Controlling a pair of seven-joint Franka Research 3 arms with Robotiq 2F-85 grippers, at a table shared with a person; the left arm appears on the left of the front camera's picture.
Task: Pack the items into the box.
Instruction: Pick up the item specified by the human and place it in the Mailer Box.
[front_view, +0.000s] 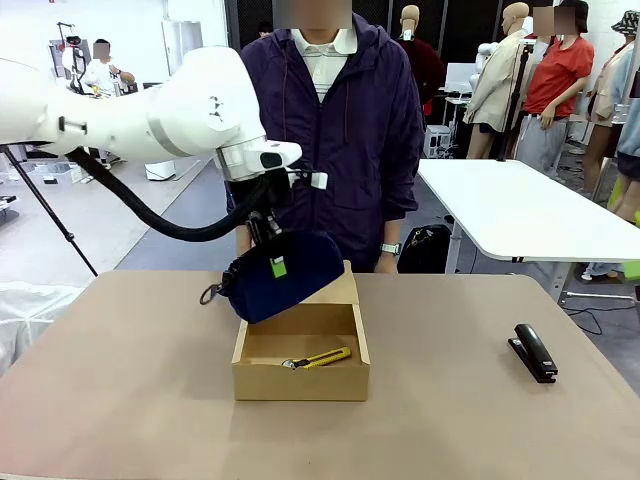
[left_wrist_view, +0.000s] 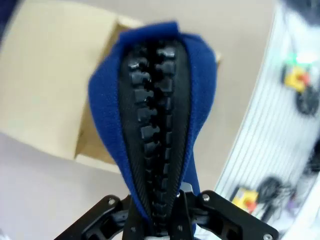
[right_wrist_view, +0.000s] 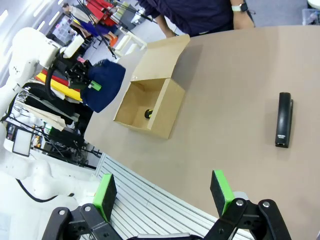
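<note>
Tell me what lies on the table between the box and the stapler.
Nothing: between the box and the stapler there is just bare table. The front view shows it, and the right wrist view agrees.

the left arm (front_view: 150, 115) is reaching in from the left, elbow high, its wrist bending down over the middle of the table (front_view: 480, 400). the left gripper (front_view: 272, 262) is pointing downward, its jaws pinching tight on the pouch (front_view: 305, 275) and holding it in the air. the right gripper (right_wrist_view: 163, 189) is hovering high over the table's near side, its green-padded fingers (right_wrist_view: 105, 192) standing wide apart and gripping nothing.
</note>
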